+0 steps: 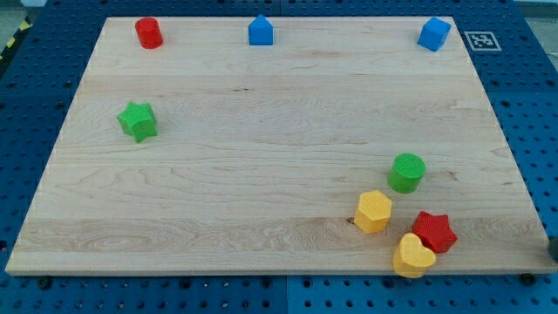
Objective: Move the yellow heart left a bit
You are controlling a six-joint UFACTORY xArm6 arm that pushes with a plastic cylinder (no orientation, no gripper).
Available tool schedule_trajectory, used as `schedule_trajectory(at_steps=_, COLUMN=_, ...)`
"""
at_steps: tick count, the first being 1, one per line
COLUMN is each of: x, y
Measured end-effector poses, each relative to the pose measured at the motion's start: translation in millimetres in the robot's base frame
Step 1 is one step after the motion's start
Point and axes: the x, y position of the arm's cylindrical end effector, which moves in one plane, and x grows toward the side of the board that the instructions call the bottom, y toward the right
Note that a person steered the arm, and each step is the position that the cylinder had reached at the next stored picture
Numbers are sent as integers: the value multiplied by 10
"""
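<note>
Nothing's started yet imo: yellow heart-shaped plastic block (413, 255) sits touching the red star block (434, 232), my tip partly visible at the right edge.

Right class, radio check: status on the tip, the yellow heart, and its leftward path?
My tip: partly in view at the far right edge. Yellow heart bottom right, touching red star. Yellow hexagon up-left; path left open.

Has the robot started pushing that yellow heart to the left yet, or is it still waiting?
Nothing looks done: the yellow heart sits at the board's bottom edge, touching the red star, with the yellow hexagon close by. Nothing is in hand either, as my tip is only partly in view. The whole leftward push remains.
</note>
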Motion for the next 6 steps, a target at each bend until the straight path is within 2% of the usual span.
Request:
schedule_trajectory(at_steps=1, x=-12, y=-497)
schedule_trajectory(at_steps=4, x=-8, y=-794)
schedule_trajectory(at_steps=6, x=-4, y=-1304)
